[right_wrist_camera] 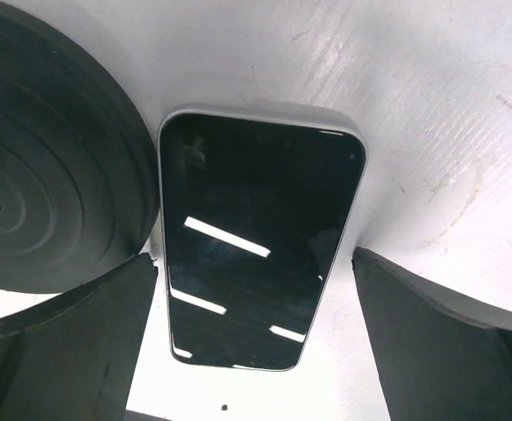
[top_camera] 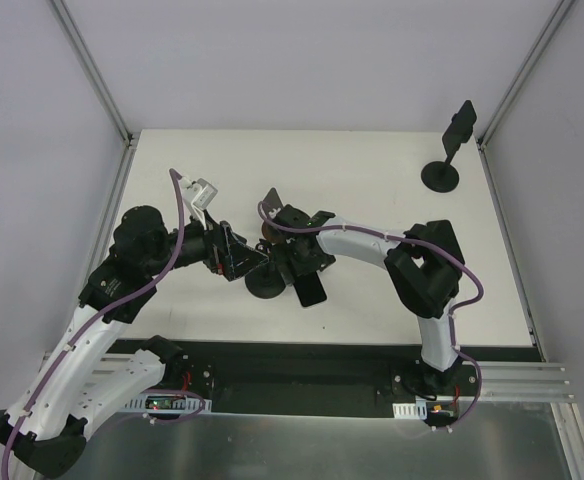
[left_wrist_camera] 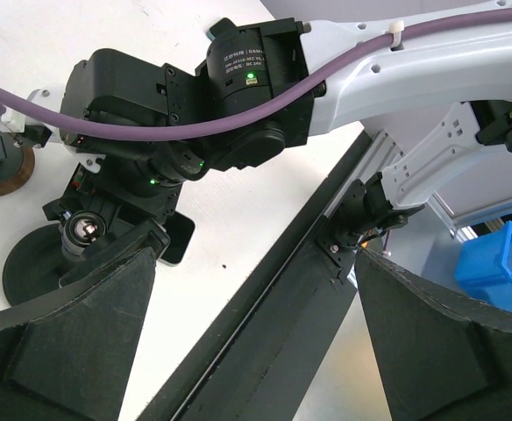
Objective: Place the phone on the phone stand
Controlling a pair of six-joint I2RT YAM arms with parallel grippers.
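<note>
A blue bin [left_wrist_camera: 501, 263] is seen beyond the table's near edge, under the right arm [top_camera: 362, 240]; its contents cannot be told. The white table [top_camera: 392, 290] is walled on three sides. Both arms are bent inward over its middle, the left arm [top_camera: 102, 330] reaching from the left.

A tall stand [top_camera: 440, 176] is set upright in the far right corner, well apart from everything else. A round base [top_camera: 264, 287], black and ridged, is placed at the table's middle. The phone [right_wrist_camera: 256, 246] is laid flat on the table, screen up, just beside that base.

The right gripper [top_camera: 305, 272] is held over the phone with its fingers [right_wrist_camera: 449, 351] spread wide to either side; nothing is gripped. The left gripper [left_wrist_camera: 256, 259] is likewise held wide open and empty, much higher above the table than the right one. A wooden disc [left_wrist_camera: 2, 175] is seen near the base.

White print is carried on a motor housing [left_wrist_camera: 252, 70] of the right arm; only "DC 24V" can be made out.
</note>
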